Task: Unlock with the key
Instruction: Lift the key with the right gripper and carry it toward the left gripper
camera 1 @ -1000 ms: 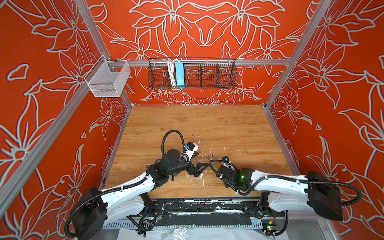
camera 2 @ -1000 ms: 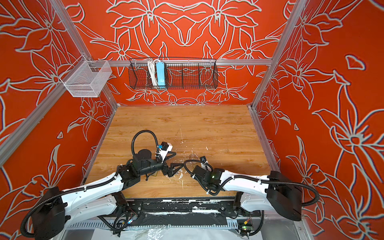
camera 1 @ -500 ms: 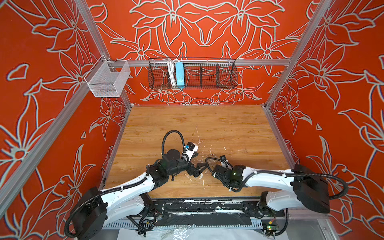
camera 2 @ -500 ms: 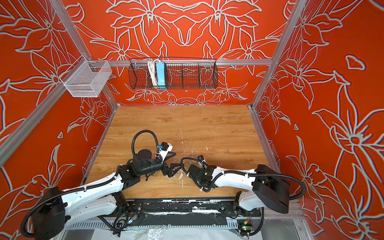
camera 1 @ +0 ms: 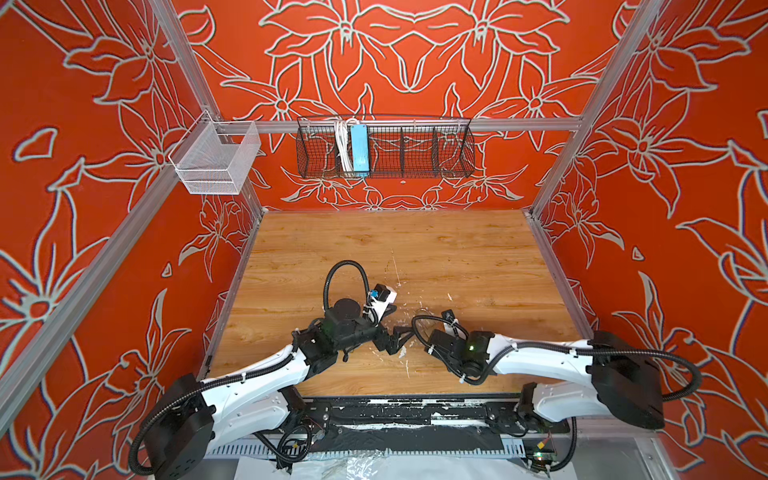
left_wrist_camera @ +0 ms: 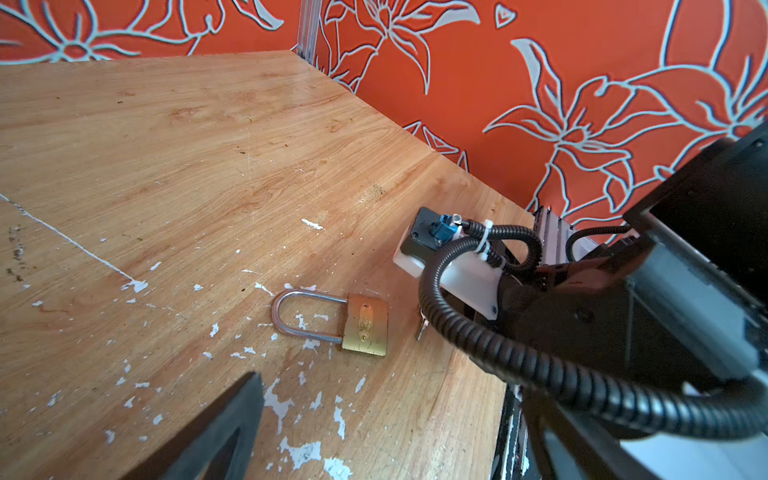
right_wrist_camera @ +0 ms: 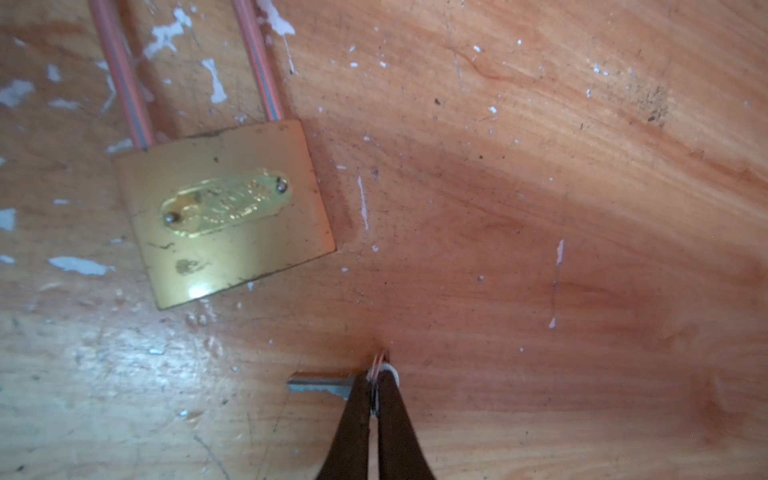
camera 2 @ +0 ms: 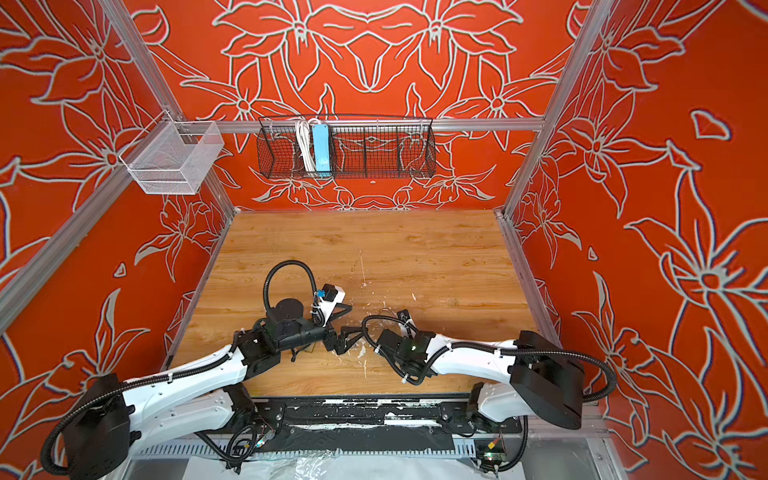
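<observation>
Near the table's front edge, at centre, between the two arms: brass padlock (left_wrist_camera: 365, 324) flat on the wooden table (camera 1: 415, 249), face plate up, both shackle legs entering the body. Just beside its body end, not touching it: small silver key (right_wrist_camera: 320, 384), flat on the wood. Right gripper (right_wrist_camera: 374, 376) pressed together on the key's head and ring, fingertips down at the table surface. Left gripper (camera 1: 395, 340) spread wide, well above the wood just left of the lock, touching neither lock nor key; one dark finger (left_wrist_camera: 243, 399) alone visible from the left wrist. From that wrist, right arm's corrugated cable (left_wrist_camera: 440, 328) and wrist camera (left_wrist_camera: 432, 237) in front of the key, only the blade tip showing. Lock and key not clearly made out in both top views, crowded by the two wrists. White paint flecks scattered round the lock. On the far wall, black wire basket (camera 1: 384, 147) holding a blue power strip (camera 1: 358, 147); at far left, white mesh basket (camera 1: 216, 160), well apart.
</observation>
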